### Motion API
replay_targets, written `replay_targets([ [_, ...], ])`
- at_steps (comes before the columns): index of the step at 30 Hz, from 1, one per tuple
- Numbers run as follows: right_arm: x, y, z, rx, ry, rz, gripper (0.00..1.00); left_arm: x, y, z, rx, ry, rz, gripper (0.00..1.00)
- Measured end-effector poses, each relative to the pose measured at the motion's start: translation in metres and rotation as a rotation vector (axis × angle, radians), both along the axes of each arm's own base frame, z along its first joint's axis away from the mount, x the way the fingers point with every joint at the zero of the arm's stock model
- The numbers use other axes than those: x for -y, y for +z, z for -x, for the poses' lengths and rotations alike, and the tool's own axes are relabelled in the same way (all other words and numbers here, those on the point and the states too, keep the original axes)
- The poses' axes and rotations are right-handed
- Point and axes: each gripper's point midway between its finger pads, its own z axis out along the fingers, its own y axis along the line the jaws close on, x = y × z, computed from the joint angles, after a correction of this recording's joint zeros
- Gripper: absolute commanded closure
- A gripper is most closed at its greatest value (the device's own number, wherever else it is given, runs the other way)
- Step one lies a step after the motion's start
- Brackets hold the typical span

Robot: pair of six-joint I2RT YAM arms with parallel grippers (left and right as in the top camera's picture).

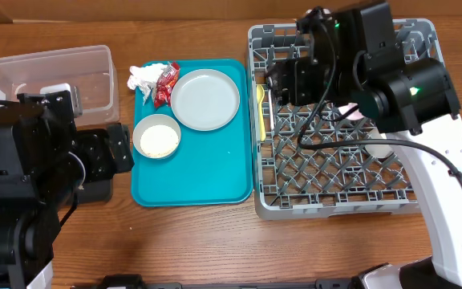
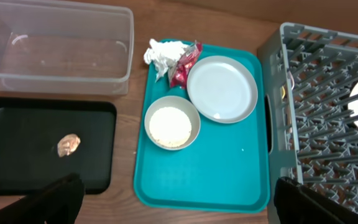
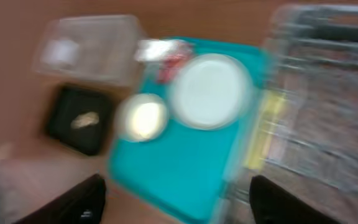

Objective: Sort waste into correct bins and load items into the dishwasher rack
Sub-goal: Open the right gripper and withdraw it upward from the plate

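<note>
You're looking at the serving tray (image 1: pixel 215 181) lying mid-frame, carrying the plate (image 1: pixel 205 99), bowl (image 2: pixel 148 115), napkin (image 1: pixel 141 78) and wrapper (image 1: pixel 165 83); the rack (image 1: pixel 335 211) is sitting right, the tub (image 1: pixel 6 76) upper left.

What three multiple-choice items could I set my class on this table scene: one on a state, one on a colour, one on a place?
1. The bowl on the teal tray is:
A. empty
B. upside down
C. holding white grains

2. The wrapper beside the napkin is:
A. red
B. green
C. blue

3. The brown morsel lies:
A. in the bowl
B. in the black tray
C. on the teal tray

Answers:
1 C: the bowl stands upright with pale grains filling its bottom.
2 A: the wrapper is plainly red against the white napkin.
3 B: the morsel sits alone on the black tray's floor, left of the teal tray.
</note>
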Motion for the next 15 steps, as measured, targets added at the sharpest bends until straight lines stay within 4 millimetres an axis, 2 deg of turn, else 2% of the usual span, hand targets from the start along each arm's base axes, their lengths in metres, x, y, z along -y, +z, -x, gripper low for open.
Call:
replay_targets([
  [2,-0.016,0.006,0.013,-0.033,0.082,-0.078,0.18,-0.001,0.0,0.0,-0.001,0.004,-0.003,0.0],
  [3,-0.007,-0.002,0.013,-0.058,0.035,-0.035,0.14,-0.001,0.0,0.0,-0.003,0.004,-0.003,0.0],
  [5,0.033,-0.021,-0.001,-0.074,-0.144,0.114,0.13,-0.001,-0.001,0.001,-0.004,0.004,-0.004,0.0],
  [6,0.068,-0.027,-0.014,-0.06,-0.288,0.211,0.13,-0.001,-0.001,0.001,-0.005,0.004,-0.004,0.0],
  [8,0.118,-0.029,-0.03,-0.043,-0.471,0.298,0.13,-0.001,-0.001,0.001,-0.005,0.004,-0.004,0.0],
  [9,0.129,-0.029,-0.033,-0.043,-0.512,0.307,0.13,-0.001,-0.001,0.001,-0.004,0.004,-0.004,0.0],
  [11,0.135,-0.027,-0.036,-0.041,-0.529,0.288,0.13,-0.001,-0.001,0.001,-0.005,0.004,-0.004,0.0],
  [15,0.102,-0.017,-0.039,-0.007,-0.401,0.192,0.11,-0.001,-0.003,-0.001,-0.013,0.004,-0.004,0.0],
])
